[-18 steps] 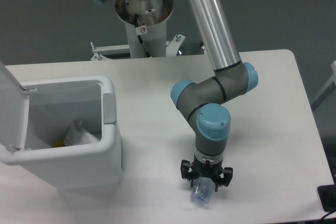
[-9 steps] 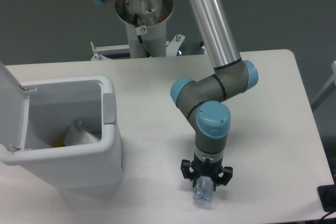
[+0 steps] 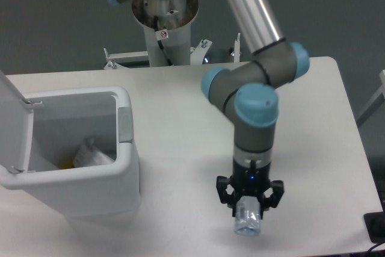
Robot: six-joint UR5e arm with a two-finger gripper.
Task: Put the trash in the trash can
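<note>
The clear bluish plastic bottle (image 3: 248,219) hangs from my gripper (image 3: 249,204), which is shut on it near the table's front edge; only the bottle's lower end shows below the fingers. It seems lifted a little above the table. The big white trash can (image 3: 123,148) stands at the left with its lid (image 3: 11,118) swung open. The whitish plastic packet (image 3: 91,153) lies inside the can at the bottom. My gripper is well to the right of the can.
The arm's base column (image 3: 162,22) stands behind the table's far edge. A dark object (image 3: 377,227) sits at the front right corner. The white table (image 3: 180,106) spans the view.
The gripper with the bottle has shifted right and towards the camera, and the arm's wrist and elbow have risen with it.
</note>
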